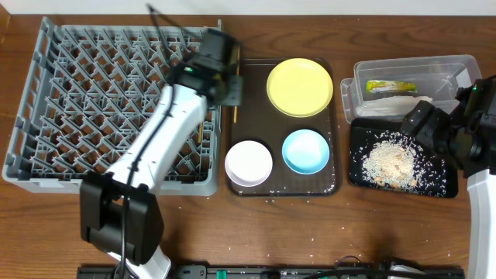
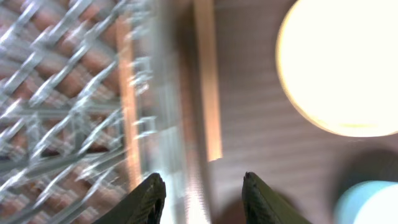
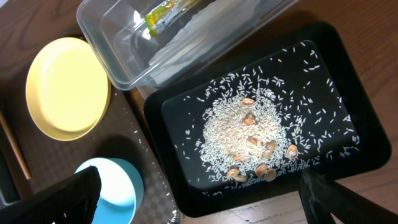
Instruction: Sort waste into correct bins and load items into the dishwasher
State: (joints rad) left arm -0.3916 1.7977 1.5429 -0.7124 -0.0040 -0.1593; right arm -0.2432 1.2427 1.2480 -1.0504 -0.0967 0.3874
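Left end effector (image 2: 200, 198): fingers apart, empty — over the rack (image 1: 46, 116) edge, by a chopstick (image 2: 208, 87).
Right end effector (image 3: 199, 199): wide apart — above the black tray (image 3: 357, 93) of rice (image 3: 242, 134).

Narrow gap between brown tray (image 1: 253, 118) and clear tub (image 1: 451, 73), left arm (image 1: 167, 128) lying across dish rack (image 1: 77, 101)

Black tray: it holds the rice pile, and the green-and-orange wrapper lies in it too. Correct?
Not quite. The wrapper lies in the clear tub, not in the black tray. The rice is in the tray, as you say. The right wrist view shows both.
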